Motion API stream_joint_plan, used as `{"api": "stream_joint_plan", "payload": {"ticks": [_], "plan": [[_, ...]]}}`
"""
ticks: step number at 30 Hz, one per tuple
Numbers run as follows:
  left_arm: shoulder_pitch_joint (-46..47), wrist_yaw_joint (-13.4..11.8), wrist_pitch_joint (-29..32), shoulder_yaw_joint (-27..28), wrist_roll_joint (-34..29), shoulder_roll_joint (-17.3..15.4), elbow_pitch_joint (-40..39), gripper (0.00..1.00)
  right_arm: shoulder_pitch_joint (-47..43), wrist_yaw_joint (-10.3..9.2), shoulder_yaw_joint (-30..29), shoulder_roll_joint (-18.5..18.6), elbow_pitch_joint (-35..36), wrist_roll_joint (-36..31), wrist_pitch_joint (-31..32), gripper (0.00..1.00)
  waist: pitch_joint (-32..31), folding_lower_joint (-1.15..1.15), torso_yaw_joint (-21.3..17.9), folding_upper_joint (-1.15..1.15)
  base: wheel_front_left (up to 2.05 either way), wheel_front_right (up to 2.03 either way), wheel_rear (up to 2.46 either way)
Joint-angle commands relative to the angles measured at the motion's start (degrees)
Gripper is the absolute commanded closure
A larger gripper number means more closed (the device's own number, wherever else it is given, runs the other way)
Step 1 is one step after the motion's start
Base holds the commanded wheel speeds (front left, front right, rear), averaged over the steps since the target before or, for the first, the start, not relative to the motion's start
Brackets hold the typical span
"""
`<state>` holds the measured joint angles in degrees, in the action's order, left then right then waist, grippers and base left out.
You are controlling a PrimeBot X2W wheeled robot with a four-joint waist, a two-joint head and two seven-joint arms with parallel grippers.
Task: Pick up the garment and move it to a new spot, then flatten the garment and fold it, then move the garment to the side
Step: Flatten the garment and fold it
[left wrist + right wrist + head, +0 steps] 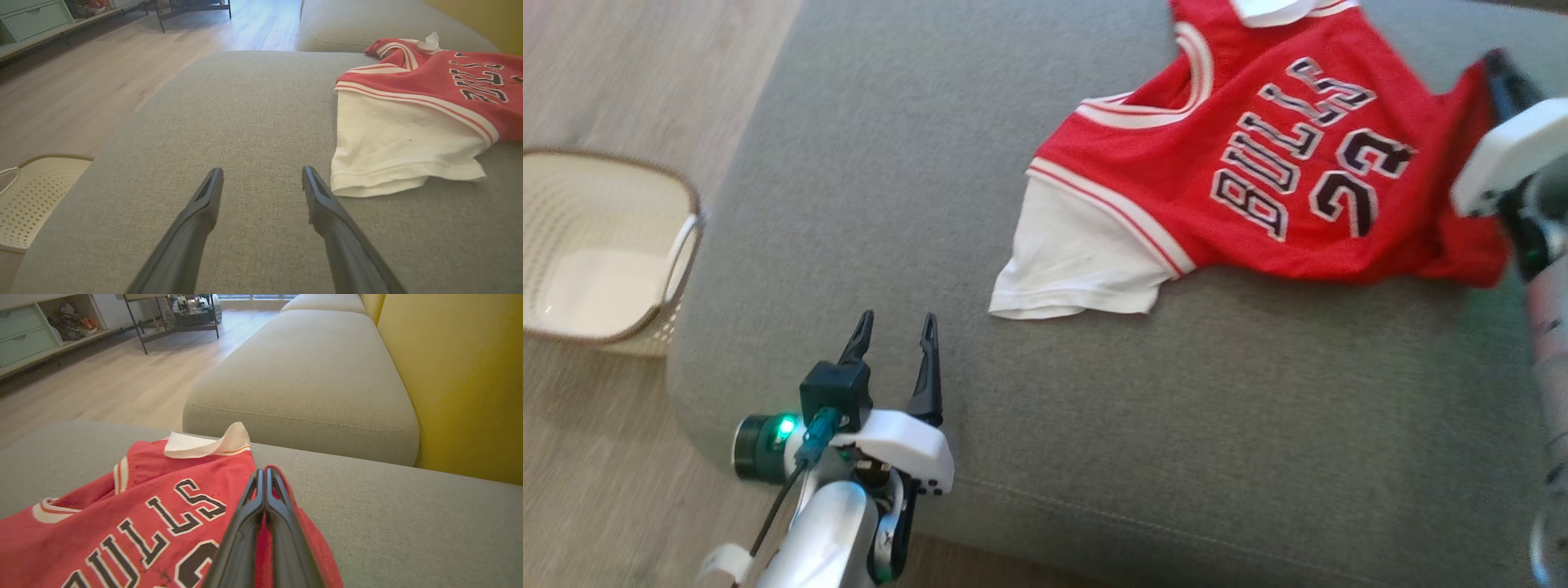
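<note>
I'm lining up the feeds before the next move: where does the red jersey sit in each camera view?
Head view: jersey upper right, its edge pinched in the shut right hand.
Left wrist view: jersey upper right, white sleeve nearest the open left hand.
Right wrist view: jersey lower left, clamped between the fingers.
Shared landmark: the BULLS lettering.

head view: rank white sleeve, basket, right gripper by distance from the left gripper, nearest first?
From the left gripper:
1. white sleeve: on the cushion, just ahead to its right.
2. basket: on the floor, off to its left.
3. right gripper: far right, shut on the red jersey edge.
</note>
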<state>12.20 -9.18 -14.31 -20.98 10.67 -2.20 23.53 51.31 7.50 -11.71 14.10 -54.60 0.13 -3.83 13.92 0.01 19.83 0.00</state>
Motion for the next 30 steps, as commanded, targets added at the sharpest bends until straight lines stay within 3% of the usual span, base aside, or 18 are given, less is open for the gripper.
{"api": "stream_joint_plan", "payload": {"ticks": [1,5,6,7,14,19,26,30], "plan": [[2.3,-0.5,-0.7,1.4,0.5,-0.7,-1.9,0.00,3.1,-0.01,-0.4,0.8,0.0,-2.0,-0.7,1.00,1.6,-0.01,1.6,0.00,0.00,0.00,0.00],[3.1,-0.8,-0.7,0.4,1.2,-0.7,-2.1,0.00,4.8,-0.01,-6.5,3.4,-5.2,-8.6,-1.4,1.00,2.8,-0.01,2.8,0.00,0.00,0.00,0.00],[3.2,-0.9,-0.7,0.3,1.3,-0.7,-2.2,0.00,5.0,-0.01,-8.3,3.7,-5.8,-10.2,-1.7,0.66,2.9,-0.01,2.9,0.00,0.00,0.00,0.00],[3.3,-1.0,-0.7,0.1,1.4,-0.7,-2.2,0.00,5.1,-0.01,-10.1,4.0,-6.3,-11.9,-1.9,0.00,3.1,-0.01,3.0,0.00,0.00,0.00,0.00],[3.6,-1.3,-0.7,0.2,1.0,-0.7,-1.8,0.00,5.0,-0.01,-20.1,1.4,-7.4,-22.8,0.7,0.00,2.9,-0.01,1.2,0.00,0.00,0.00,0.00],[3.7,-1.1,-0.7,0.9,0.4,-0.7,-1.5,0.00,5.6,-0.01,-23.0,-2.0,-7.4,-27.5,1.0,0.00,1.2,-0.01,-1.8,0.00,0.00,0.00,0.00],[2.3,-1.1,-0.7,3.1,-0.5,-0.7,-2.0,0.00,6.3,-0.01,-22.8,-6.9,-8.1,-25.7,-8.4,0.00,-2.5,-0.01,-7.2,0.00,0.00,0.00,0.00],[1.0,-1.1,-0.7,4.9,-1.1,-0.7,-2.6,0.00,5.3,-0.01,-19.9,-9.3,-7.7,-20.8,-10.8,0.00,-4.7,-0.01,-10.4,0.00,0.00,0.00,0.00]]}}
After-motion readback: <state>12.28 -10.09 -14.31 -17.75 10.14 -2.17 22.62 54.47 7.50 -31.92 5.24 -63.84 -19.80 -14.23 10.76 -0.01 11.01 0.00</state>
